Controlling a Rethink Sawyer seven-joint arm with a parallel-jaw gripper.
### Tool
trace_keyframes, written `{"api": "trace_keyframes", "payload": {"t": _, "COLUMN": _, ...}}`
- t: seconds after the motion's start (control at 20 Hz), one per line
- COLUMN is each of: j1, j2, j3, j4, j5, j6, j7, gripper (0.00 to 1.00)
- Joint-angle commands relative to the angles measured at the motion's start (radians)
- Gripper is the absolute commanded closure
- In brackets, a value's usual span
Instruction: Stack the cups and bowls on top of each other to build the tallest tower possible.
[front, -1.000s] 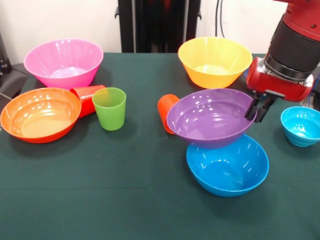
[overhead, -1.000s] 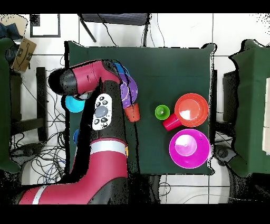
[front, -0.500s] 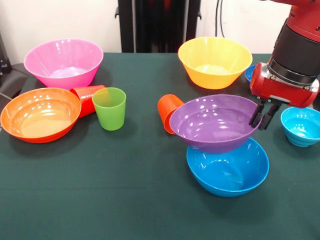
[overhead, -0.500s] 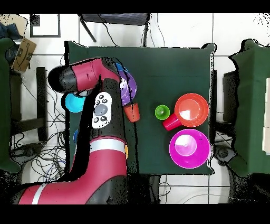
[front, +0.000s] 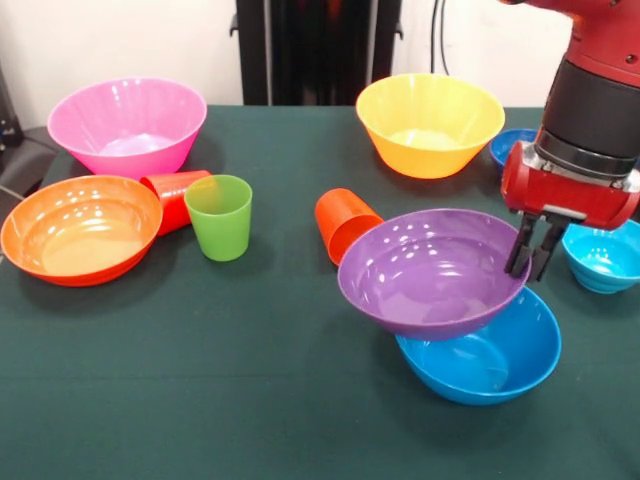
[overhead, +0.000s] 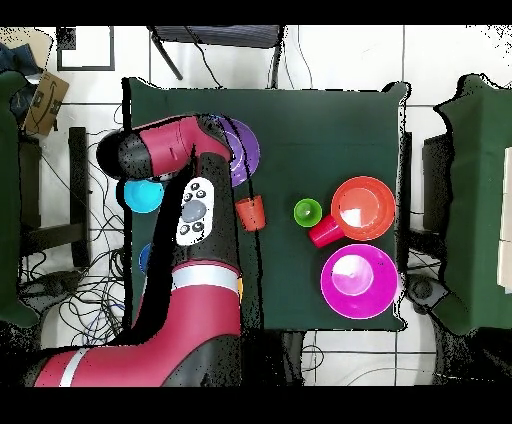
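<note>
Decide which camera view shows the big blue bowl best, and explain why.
The front view. There the blue bowl shows its rim and inside, partly covered by the purple bowl that the gripper holds by the rim. In the overhead view the red arm hides the blue bowl almost entirely.

Front cam low across table (front: 200, 400), facing arm; overhead cam straight down, farther; both sharing tabletop.

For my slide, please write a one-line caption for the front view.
End effector grips the rim of the tilted purple bowl over the blue bowl; other bowls and cups stand around.
</note>
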Motion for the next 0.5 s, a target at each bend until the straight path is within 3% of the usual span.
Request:
{"api": "trace_keyframes", "payload": {"t": 0.05, "j1": 0.01, "j2": -0.019, "j3": 0.041, "j4": 0.114, "j5": 0.006, "j6": -0.137, "j7": 0.137, "gripper": 1.0}}
{"api": "trace_keyframes", "payload": {"t": 0.5, "j1": 0.049, "j2": 0.01, "j3": -0.01, "j4": 0.067, "j5": 0.021, "j6": 0.011, "j7": 0.11, "gripper": 1.0}}
